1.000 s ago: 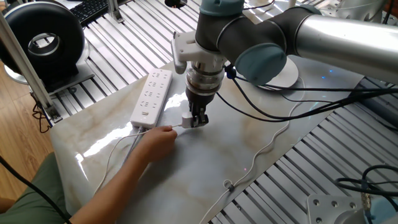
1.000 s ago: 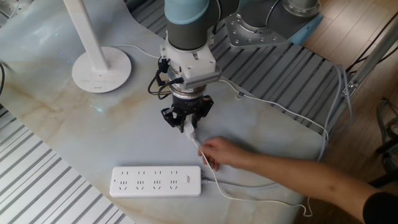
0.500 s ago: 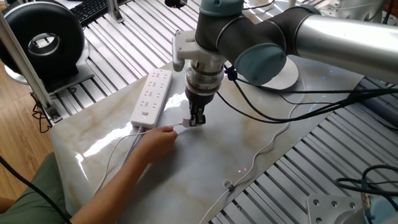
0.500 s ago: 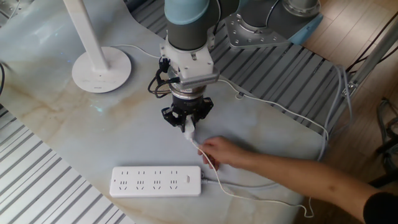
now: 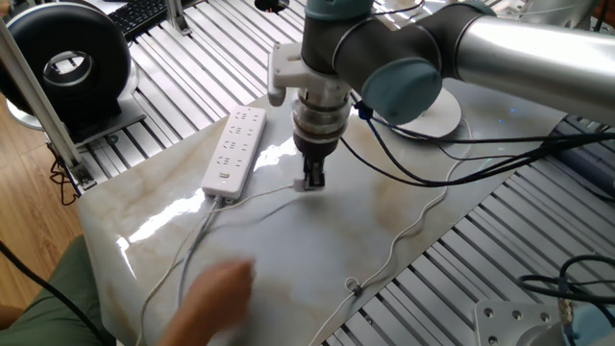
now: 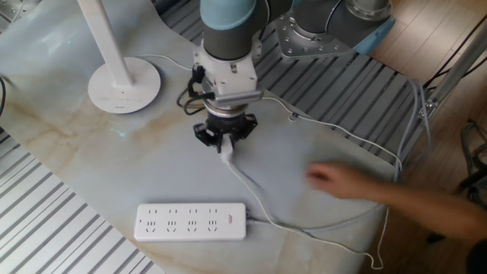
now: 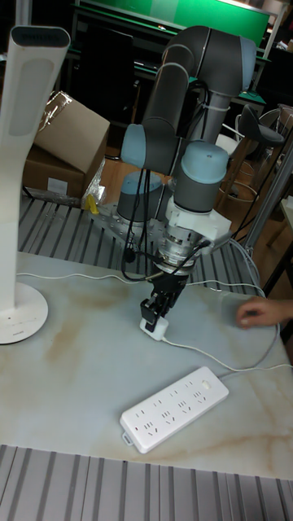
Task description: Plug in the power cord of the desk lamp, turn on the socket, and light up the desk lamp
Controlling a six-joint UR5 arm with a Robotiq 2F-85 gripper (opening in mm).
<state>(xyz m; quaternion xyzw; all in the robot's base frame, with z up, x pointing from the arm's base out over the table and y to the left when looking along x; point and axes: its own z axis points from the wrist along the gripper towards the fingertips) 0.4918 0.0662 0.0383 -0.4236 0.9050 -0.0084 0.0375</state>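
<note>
My gripper points straight down at mid-table, shut on the small white plug of the power cord. The plug sits at the fingertips, at or just above the marble top. From there the thin cord trails away toward the table edge. The socket, a long white power strip, lies flat a short way from the plug, also seen in both fixed views and the tall view. Its outlets are bare. The desk lamp stands on its round base, with its pole rising at the left in the tall view.
A person's hand hovers blurred over the table near the cord, away from my gripper. A black round fan-like device sits off the table's corner. The strip's thicker cable runs toward the table edge. Slatted metal surrounds the marble top.
The person's hand has let go of the cord near the plug and pulled back toward the table edge. My gripper has shifted slightly with the plug still in it.
</note>
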